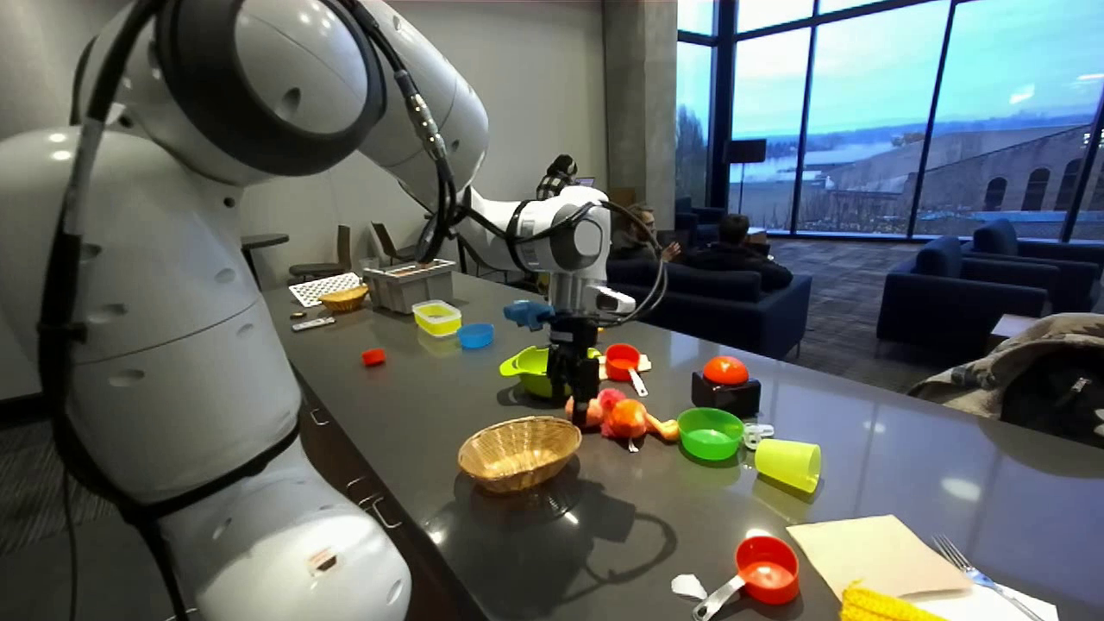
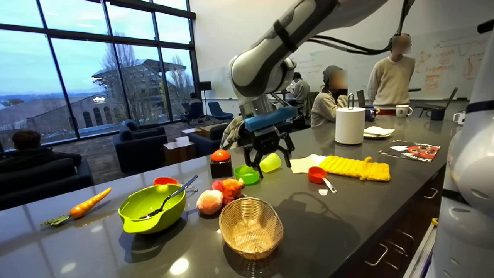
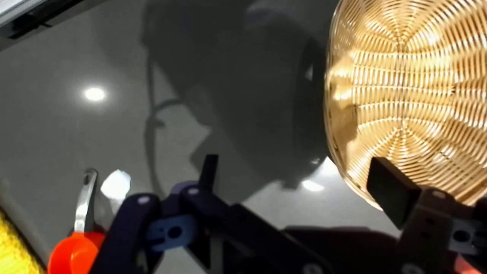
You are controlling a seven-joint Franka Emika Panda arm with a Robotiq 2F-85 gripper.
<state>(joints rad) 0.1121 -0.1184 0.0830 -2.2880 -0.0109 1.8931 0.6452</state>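
"Basket [image 2: 251,231]: where does it sit?"

"On the dark, glossy counter [image 2: 316,239], near and central, right of the lime bowl [image 2: 170,215] in an exterior view. Tall windows [image 2: 81,58] and dark armchairs [image 2: 139,148] stand far left; a whiteboard [image 2: 455,58], far right."

"And the gripper [image 3: 301,180]?"

"Wide, its fingers [image 3: 393,192] well apart. In the wrist view the finger at right overlaps the basket's rim; whether they touch, I can't tell."

"Materials and shapes?"

"The basket is oval, woven, golden. Just beyond it, the plush [image 2: 232,188] looks fuzzy. The mitt [image 2: 355,168], right and farther, is ribbed yellow knit. The bowl is smooth and lipped."

"Counts?"

"Two baskets, one lime bowl, one mitt, two red cups [image 2: 317,175], one yellow cup [image 2: 271,163], one green dish [image 2: 247,175], one carrot [image 2: 88,204]. Whether the plush is one toy or two, I can't say."
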